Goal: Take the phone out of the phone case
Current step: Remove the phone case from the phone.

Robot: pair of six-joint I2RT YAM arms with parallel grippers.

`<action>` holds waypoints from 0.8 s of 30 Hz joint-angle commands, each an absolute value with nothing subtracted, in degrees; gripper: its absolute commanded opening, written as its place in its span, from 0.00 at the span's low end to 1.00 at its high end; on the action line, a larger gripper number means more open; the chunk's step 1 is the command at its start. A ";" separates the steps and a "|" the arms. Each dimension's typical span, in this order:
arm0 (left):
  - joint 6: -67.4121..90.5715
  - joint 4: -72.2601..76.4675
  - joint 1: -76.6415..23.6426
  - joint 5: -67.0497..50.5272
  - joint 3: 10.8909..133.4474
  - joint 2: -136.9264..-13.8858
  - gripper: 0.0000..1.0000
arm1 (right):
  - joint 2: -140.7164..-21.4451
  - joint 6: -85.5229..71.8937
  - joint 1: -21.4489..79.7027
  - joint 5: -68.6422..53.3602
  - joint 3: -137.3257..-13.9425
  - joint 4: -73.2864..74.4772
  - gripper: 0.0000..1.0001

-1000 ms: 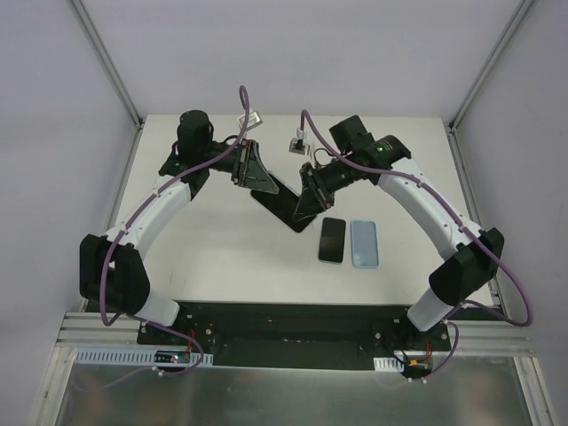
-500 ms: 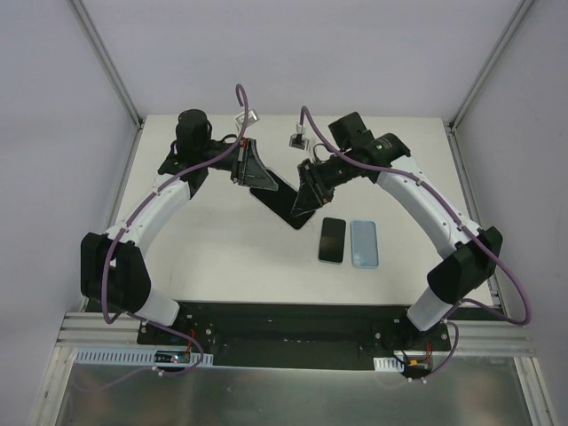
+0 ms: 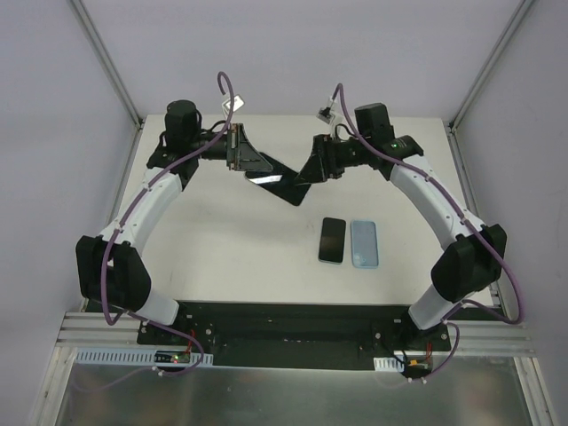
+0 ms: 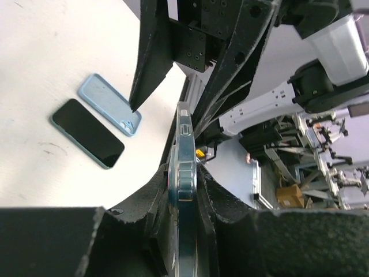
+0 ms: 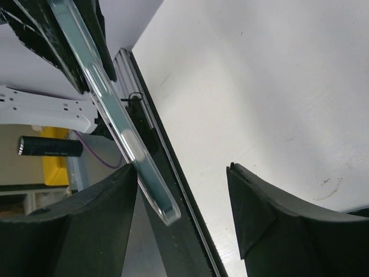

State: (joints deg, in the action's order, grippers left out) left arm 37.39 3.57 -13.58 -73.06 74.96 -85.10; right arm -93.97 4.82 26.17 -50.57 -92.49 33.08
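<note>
A dark phone in its clear phone case (image 3: 272, 176) hangs tilted above the table's far middle. My left gripper (image 3: 241, 156) is shut on its left end; in the left wrist view the cased phone (image 4: 185, 151) stands edge-on between the fingers of that gripper (image 4: 184, 193). My right gripper (image 3: 312, 169) is open at the phone's right end. The right wrist view shows the clear case edge (image 5: 109, 109) reaching down beside one finger (image 5: 98, 225), with a wide gap to the other finger (image 5: 271, 222).
A second dark phone with a teal rim (image 3: 332, 240) and an empty light-blue case (image 3: 364, 243) lie side by side on the white table (image 3: 213, 240), near the middle. Both also show in the left wrist view, phone (image 4: 86, 133) and case (image 4: 109, 104).
My right gripper has opened and let go of the cased phone. Both arms lifted and moved toward the back; the phone now hangs from the left gripper alone.
</note>
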 commanded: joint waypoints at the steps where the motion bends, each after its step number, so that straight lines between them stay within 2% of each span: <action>1: 42.00 9.04 -10.99 -71.55 78.49 -83.32 0.00 | -89.83 -6.13 22.33 -56.32 -87.81 19.72 0.69; 7: 47.81 14.58 -9.93 -66.72 77.26 -83.23 0.00 | -88.68 -15.80 21.53 -60.29 -80.78 5.39 0.69; 14: 52.03 18.37 -10.02 -63.64 74.71 -82.97 0.00 | -91.14 -27.22 21.62 -63.36 -78.58 -8.67 0.69; 19: 53.43 20.04 -10.11 -61.62 72.43 -82.18 0.00 | -93.07 -37.07 22.06 -65.04 -77.08 -21.85 0.64; 24: 56.59 24.07 -10.11 -59.94 70.40 -82.53 0.00 | -93.96 -39.73 23.73 -65.22 -76.03 -25.14 0.61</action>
State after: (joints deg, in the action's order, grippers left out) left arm 52.56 16.84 -9.74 -62.06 71.50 -84.84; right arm -94.00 -34.20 21.74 -62.24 -76.27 -15.20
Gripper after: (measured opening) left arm 0.188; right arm 0.621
